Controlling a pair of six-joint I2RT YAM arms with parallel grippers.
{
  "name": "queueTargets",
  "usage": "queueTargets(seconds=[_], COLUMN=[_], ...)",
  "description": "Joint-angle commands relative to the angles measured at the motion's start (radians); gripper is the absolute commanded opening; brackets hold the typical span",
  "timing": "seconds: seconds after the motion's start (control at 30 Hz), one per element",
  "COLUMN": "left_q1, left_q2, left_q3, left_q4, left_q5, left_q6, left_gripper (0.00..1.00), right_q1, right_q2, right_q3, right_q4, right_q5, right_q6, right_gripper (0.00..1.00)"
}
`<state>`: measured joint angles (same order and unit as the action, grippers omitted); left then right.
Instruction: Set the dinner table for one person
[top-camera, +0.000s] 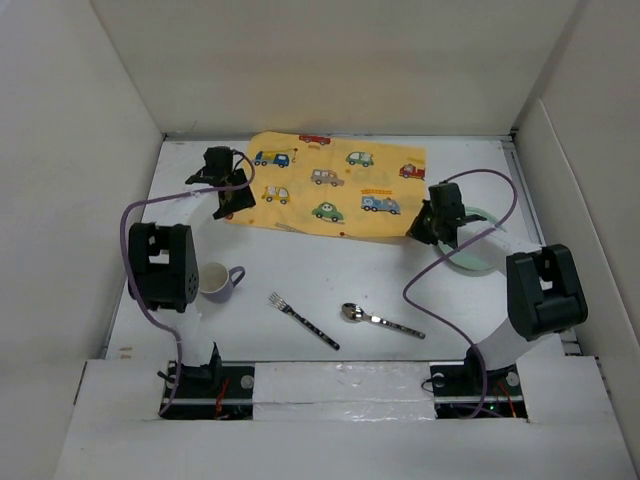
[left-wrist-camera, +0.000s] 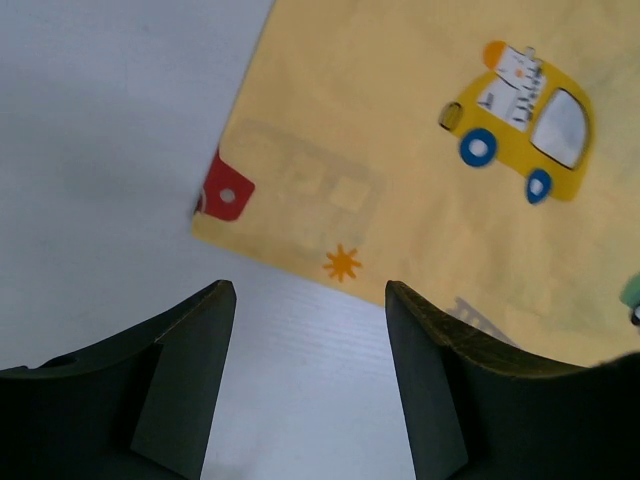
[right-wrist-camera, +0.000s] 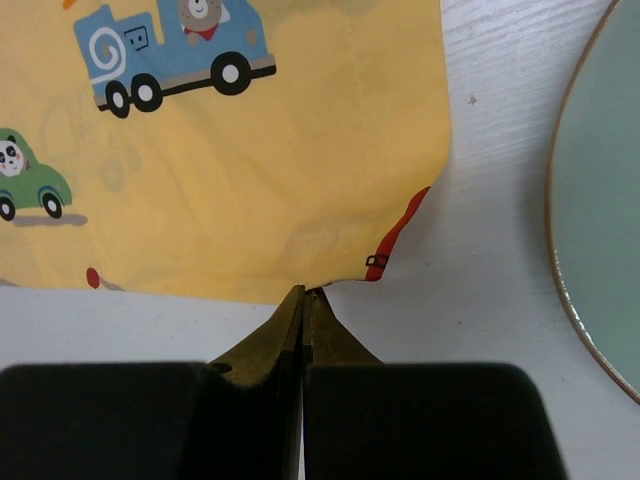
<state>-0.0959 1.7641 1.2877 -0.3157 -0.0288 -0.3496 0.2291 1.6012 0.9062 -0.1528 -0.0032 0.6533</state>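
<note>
The dinner table (top-camera: 300, 265) is the white tabletop. A yellow placemat (top-camera: 330, 185) printed with cartoon vehicles lies at its far middle. My left gripper (top-camera: 232, 192) is open and empty just off the mat's near left corner, and in the left wrist view (left-wrist-camera: 310, 300) its jaws stand wide over bare table with the mat (left-wrist-camera: 420, 150) ahead. My right gripper (top-camera: 420, 232) is at the mat's near right corner. In the right wrist view (right-wrist-camera: 305, 292) its jaws are shut, pinching the mat's edge (right-wrist-camera: 250, 180), and the corner curls up beside them.
A pale green plate (top-camera: 478, 252) lies right of the right gripper and also shows in the right wrist view (right-wrist-camera: 605, 200). A lilac cup (top-camera: 218, 281) stands near the left arm. A fork (top-camera: 303, 320) and a spoon (top-camera: 380, 319) lie near the front. White walls enclose the table.
</note>
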Motion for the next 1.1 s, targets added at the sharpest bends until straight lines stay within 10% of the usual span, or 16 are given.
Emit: queueTargets(seconds=[0.0, 0.37, 0.6, 1.07], left_q1=[0.033, 0.033, 0.033, 0.033], left_q2=[0.093, 0.241, 0.281, -0.101], left_q3=[0.074, 0.113, 0.072, -0.206], left_q4=[-0.003, -0.026, -0.023, -0.022], left_q5=[-0.074, -0.149, -0.122, -0.091], left_q6=[0.0, -0.002, -0.003, -0.02], left_gripper=[0.59, 0.53, 0.0, 0.0], right_q1=[-0.016, -0.025, -0.053, -0.083], right_q2=[-0.038, -0.078, -0.092, -0.159], right_q3=[0.037, 0.022, 0.0, -0.067], right_q4=[0.019, 0.015, 0.019, -0.047], right_q5=[0.011, -0.03, -0.047, -0.069], right_q6=[-0.034, -0.044, -0.037, -0.007], right_gripper=[0.0, 0.0, 0.0, 0.0])
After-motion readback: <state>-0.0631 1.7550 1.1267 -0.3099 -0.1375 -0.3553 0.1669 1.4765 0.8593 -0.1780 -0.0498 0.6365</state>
